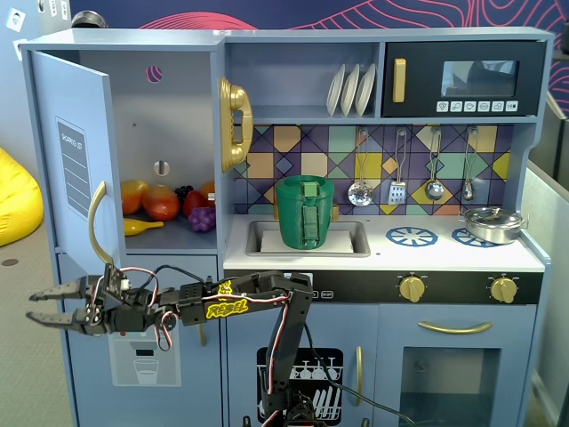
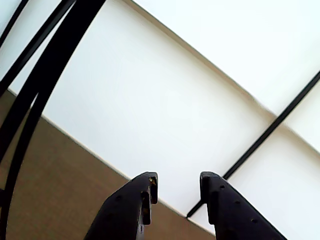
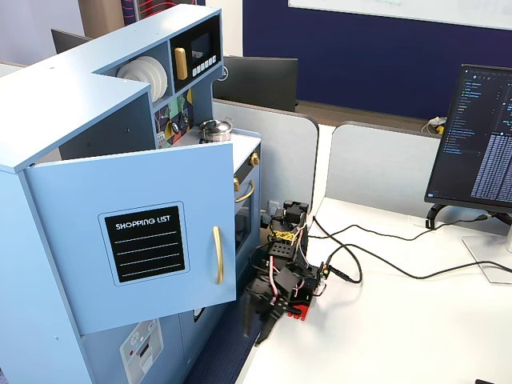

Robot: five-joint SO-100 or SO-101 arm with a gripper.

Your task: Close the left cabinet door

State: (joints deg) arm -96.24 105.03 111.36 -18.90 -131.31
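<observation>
Jaws apart, empty, below open left cabinet door (image 1: 76,160); door hides arm tip in one fixed view.

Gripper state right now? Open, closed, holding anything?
Gripper: open, holding nothing. In a fixed view it sits below the open left cabinet door, not touching it; the wrist view shows empty space between the fingertips.

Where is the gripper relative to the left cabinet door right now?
In a fixed view, the gripper, jaws apart, sits low at the left, just below the open left cabinet door and its gold handle.
</observation>
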